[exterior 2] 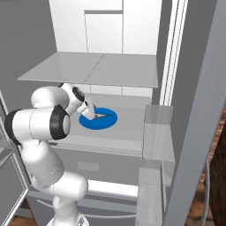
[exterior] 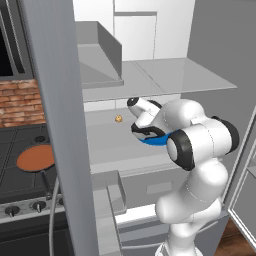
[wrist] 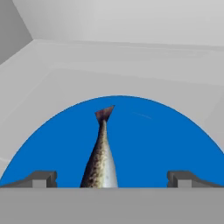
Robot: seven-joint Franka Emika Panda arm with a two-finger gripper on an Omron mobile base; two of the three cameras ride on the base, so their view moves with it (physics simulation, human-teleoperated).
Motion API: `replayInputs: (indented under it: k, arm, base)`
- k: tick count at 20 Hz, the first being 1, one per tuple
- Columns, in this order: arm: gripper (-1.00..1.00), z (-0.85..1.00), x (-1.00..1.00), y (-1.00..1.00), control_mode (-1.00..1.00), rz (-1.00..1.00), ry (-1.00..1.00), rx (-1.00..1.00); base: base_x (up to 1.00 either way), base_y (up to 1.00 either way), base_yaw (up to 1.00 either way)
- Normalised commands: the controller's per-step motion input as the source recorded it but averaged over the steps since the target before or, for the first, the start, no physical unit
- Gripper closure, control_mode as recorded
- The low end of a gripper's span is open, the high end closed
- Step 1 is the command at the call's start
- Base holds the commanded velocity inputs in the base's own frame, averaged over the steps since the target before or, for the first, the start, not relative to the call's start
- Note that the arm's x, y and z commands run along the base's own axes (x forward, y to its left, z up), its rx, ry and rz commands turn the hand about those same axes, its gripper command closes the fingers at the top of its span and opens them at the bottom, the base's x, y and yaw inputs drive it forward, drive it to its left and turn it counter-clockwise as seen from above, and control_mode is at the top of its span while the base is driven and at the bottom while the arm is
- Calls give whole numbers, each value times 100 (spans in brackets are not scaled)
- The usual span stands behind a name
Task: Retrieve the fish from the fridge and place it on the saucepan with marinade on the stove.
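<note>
Hand view: claw [wrist: 112, 179] is hanging wide open, empty, tips straddling the fish [wrist: 101, 157], which is lying on the blue plate [wrist: 166, 140] on the fridge shelf [exterior 2: 128, 132]. Risk: fish is slim and sitting off-centre toward one finger, so closing could be nudging it aside or pinching only the tail, dropping it before the saucepan [exterior: 35, 159] on the stove [exterior: 20, 187].

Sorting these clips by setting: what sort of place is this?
A rendered home kitchen, most likely: an open grey steel fridge holding a round blue plate, beside a dark gas stove backed by a red brick wall.
</note>
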Motion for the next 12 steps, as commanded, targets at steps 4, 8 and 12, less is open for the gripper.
replayInputs:
  k: [4,8,12]
  arm:
    - [-100,-19,0,-1,-100,0,0,0]
    - [-100,-12,0,0,-100,0,0,2]
    - [-100,-13,0,0,-100,0,0,0]
  base:
    - [0,0,0]
    - [0,0,0]
    - [0,0,0]
